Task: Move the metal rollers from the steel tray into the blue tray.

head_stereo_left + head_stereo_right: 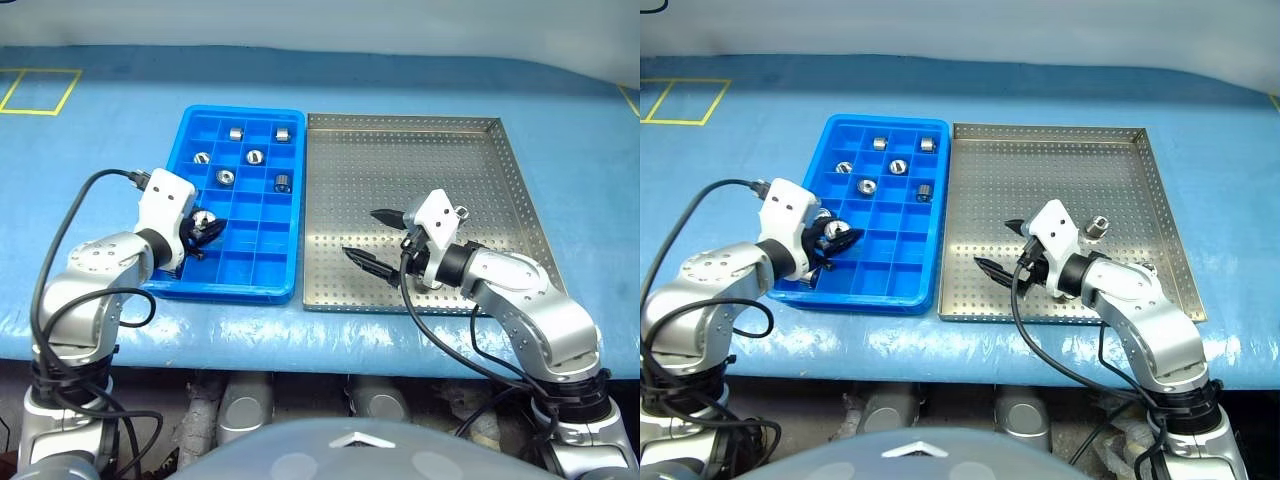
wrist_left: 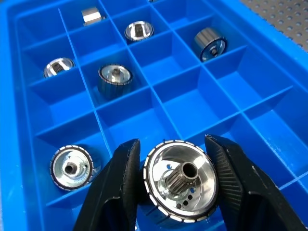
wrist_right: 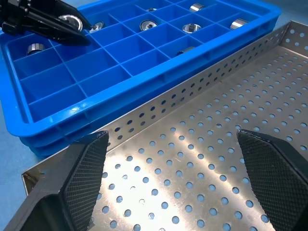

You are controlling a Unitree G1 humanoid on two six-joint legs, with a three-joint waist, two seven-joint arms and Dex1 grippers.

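Note:
The blue tray [image 1: 262, 268] lies left of the steel tray [image 1: 480, 160], their long sides touching. Several metal rollers [image 1: 254, 157] sit in the blue tray's far compartments. My left gripper [image 2: 171, 140] hangs low over the blue tray's near-left compartments, shut on a metal roller [image 2: 182, 180] that shows between its two fingers. Another roller [image 2: 71, 167] lies in the compartment beside it. My right gripper [image 1: 360, 232] is open over the near middle of the steel tray with nothing between its fingers. One roller [image 1: 1098, 226] stands on the steel tray behind the right wrist.
Both trays rest on a blue table cover [image 1: 100, 130] whose front edge runs just below them. Yellow tape marks [image 1: 40, 90] a square at the far left. Black cables [image 1: 60, 240] loop beside each arm.

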